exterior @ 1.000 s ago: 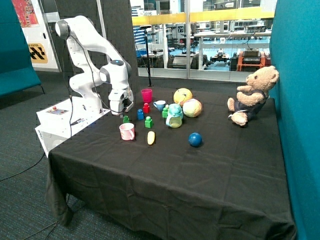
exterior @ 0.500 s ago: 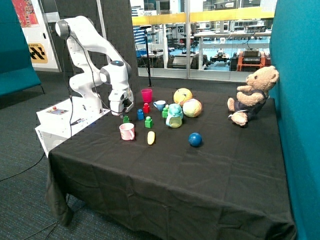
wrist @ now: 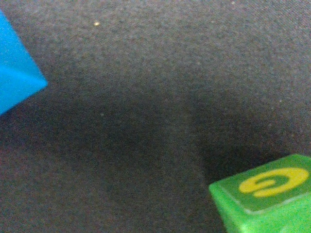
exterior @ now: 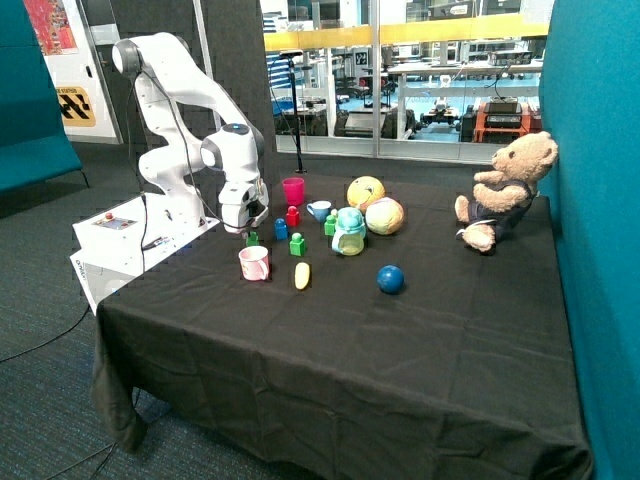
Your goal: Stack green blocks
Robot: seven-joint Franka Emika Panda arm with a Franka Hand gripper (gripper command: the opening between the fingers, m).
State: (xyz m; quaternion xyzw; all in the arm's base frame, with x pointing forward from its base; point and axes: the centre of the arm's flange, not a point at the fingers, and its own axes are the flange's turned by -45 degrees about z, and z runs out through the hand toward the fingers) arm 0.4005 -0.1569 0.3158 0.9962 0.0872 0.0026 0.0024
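Three green blocks stand apart on the black cloth: one [exterior: 252, 238] beside the pink cup, one [exterior: 298, 244] in front of the blue brick, and one [exterior: 330, 224] by the pale green jug. None is stacked. My gripper [exterior: 244, 226] hangs just above the cloth, close behind the green block nearest the pink cup. In the wrist view, a corner of a green block [wrist: 265, 199] with a yellow letter on its face shows at the edge. A corner of the blue brick [wrist: 14, 73] shows at the opposite edge, with bare cloth between them.
A pink cup [exterior: 254, 263], a yellow piece [exterior: 302, 275] and a blue ball [exterior: 390, 279] lie nearer the front. The red brick [exterior: 292, 216], blue brick [exterior: 281, 229], magenta cup [exterior: 293, 190], jug [exterior: 349, 232], two balls and a teddy bear [exterior: 505, 190] sit farther back.
The gripper is a little lower. No block has moved.
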